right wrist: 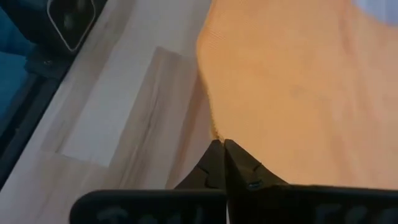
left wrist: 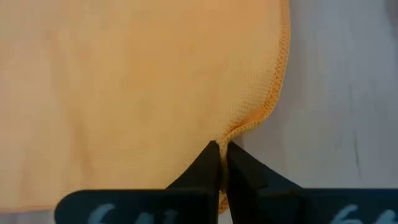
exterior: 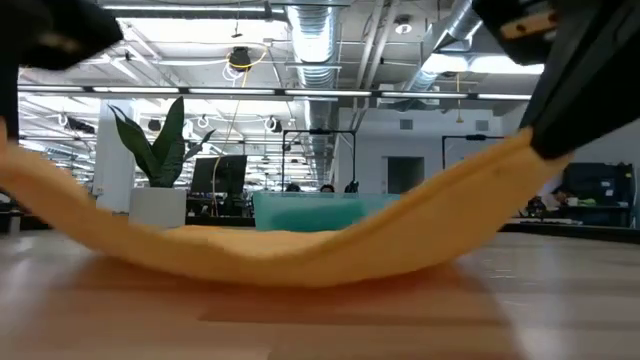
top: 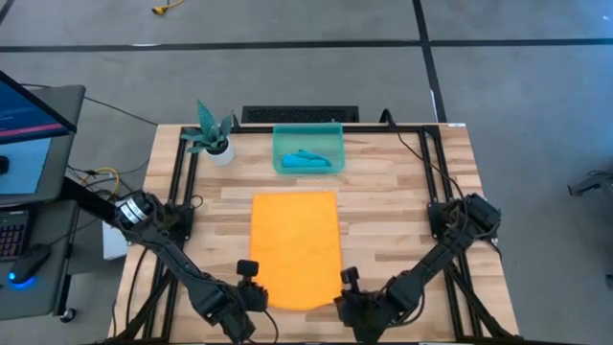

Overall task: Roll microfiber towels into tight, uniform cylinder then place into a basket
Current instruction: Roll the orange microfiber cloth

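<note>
**One towel in, one still to roll**

The teal towel (top: 307, 160) sits in the basket (top: 283, 134). The orange towel (top: 296, 247) lies flat in the table's middle, not rolled. The left gripper (left wrist: 222, 151) and right gripper (right wrist: 219, 148) pinch its near corners, lifted. Bare wood lies on both sides.

orange towel (top: 295, 247): soft matt cloth, fine knit weave, stitched hem | table (top: 402, 187): pale wood planks, smooth, slight sheen | basket (top: 307, 149): translucent teal plastic, glossy | teal towel (top: 308, 160) inside: probably the same cloth | tool fingers (left wrist: 211, 168): dark, matt, hard
</note>
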`<state>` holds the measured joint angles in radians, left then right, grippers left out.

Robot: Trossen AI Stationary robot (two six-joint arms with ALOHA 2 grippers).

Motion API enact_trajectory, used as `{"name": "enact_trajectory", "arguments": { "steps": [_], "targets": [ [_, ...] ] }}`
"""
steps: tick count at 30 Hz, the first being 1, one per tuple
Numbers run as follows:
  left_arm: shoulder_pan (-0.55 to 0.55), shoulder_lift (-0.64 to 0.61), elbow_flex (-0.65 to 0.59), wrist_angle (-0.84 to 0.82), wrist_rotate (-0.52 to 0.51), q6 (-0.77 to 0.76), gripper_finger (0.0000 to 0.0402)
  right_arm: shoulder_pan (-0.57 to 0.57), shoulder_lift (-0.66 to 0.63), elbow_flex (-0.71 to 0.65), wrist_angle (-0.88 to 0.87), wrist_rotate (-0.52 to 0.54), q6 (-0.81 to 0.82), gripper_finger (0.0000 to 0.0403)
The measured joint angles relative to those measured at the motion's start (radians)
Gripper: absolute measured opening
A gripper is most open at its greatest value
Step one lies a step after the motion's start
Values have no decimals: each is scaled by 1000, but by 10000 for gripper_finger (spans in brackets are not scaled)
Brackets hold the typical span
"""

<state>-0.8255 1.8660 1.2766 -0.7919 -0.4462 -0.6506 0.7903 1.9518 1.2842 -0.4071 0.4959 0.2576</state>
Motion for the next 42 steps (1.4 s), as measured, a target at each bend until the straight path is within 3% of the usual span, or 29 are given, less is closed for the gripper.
{"name": "enact_trajectory", "arguments": {
  "steps": [12,21,29,35,42],
  "targets": [
    [-82,0,182,-236,-46,-89,2,74,-3,143,-91,176,-4,5],
    [-107,0,189,-408,-224,-167,2,46,-4,161,-231,352,70,11],
    [-14,0,98,-466,-281,-210,2,-90,-4,150,-397,369,231,9],
    [68,0,30,-563,-292,-287,2,-197,-4,108,-404,362,210,7],
    [145,0,-9,-592,-317,-355,2,-324,-3,68,-405,268,207,11]
  ]
}}
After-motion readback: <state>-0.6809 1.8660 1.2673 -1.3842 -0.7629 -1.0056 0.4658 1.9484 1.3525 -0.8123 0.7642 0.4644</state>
